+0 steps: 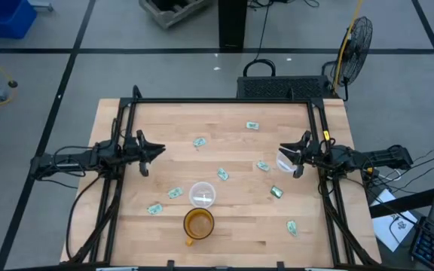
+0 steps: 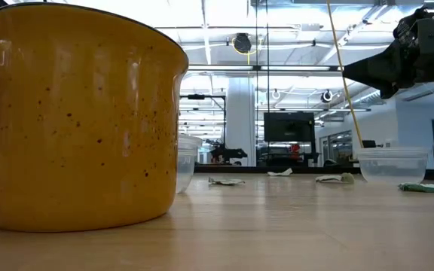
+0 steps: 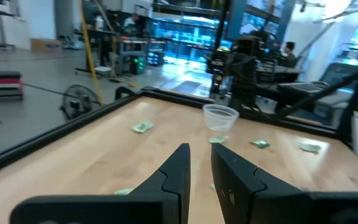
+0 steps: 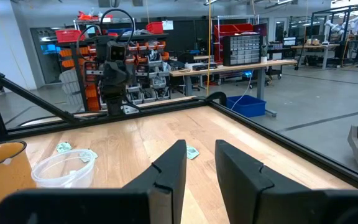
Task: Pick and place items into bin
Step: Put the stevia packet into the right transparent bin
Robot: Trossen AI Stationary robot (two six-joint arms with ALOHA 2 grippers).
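The desk [image 1: 232, 120] is carrying everything, packets scattered across its middle, none binned yet. The yellow mug [image 1: 198, 224] is sitting at the near edge, touching a clear cup [image 1: 203, 194]. The left end effector [image 1: 151, 156] is hovering empty at the left side, fingers narrowly parted; the right end effector [image 1: 290, 158] is likewise empty over a clear bowl [image 1: 286, 160]. The nearest packet [image 1: 263, 166] is lying just inward of the right arm — long axis hard to tell.
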